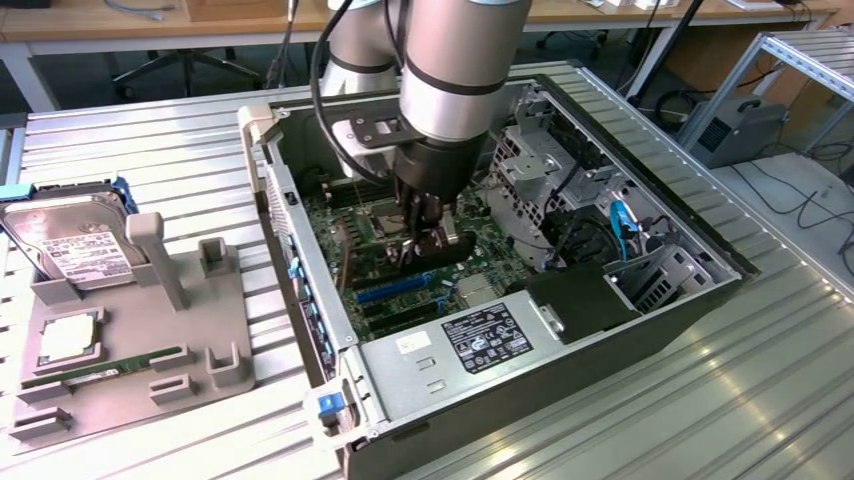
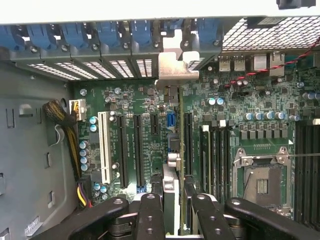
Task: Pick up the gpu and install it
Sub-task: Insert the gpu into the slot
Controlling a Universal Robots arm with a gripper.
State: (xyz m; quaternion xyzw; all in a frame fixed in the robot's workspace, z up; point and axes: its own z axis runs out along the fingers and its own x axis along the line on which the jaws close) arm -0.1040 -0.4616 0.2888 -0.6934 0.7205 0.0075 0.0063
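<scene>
case [image 1: 561, 330] open on counter [image 1: 747, 400] | arm's gripper [image 1: 424, 245] down over motherboard [image 2: 140, 107] | step: install, gpu [image 2: 172, 165] held edge-on between closed jaws above slot | long axis along slot, silver bracket [image 2: 175, 60] toward rear blue latches | next likely: align edge, press straight down

Ribbed metal tabletop [image 1: 747, 380], wooden desks [image 1: 160, 20] behind, dark floor [image 1: 80, 70]

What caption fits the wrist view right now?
Gripper holds the gpu edge-on over the motherboard slots, its bracket at the rear openings.
</scene>
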